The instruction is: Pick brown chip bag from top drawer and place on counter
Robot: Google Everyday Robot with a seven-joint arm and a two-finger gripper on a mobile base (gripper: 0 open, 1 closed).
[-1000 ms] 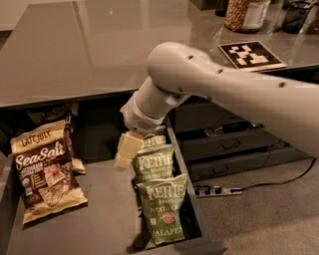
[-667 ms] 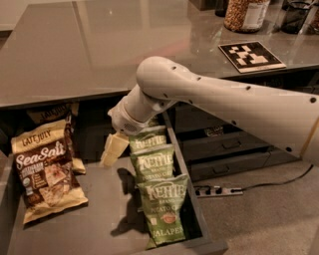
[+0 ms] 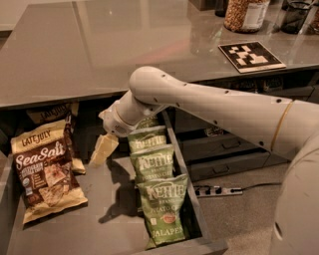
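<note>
The brown chip bag lies flat at the left end of the open top drawer, its "Sea Salt" panel facing up. A second bag of the same kind lies partly hidden behind it under the counter edge. My gripper hangs inside the drawer over the bare floor, between the brown bag and the row of green bags, a short way right of the brown bag's top corner. It holds nothing. The counter spreads above the drawer.
Three green Kettle bags stand in a row along the drawer's right side, under my arm. A black-and-white marker tag and a jar sit on the counter's right. Narrower drawer fronts and a power strip are to the right.
My arm has swung left. The gripper has moved from above the green bags to the middle of the drawer, closer to the brown bag.
</note>
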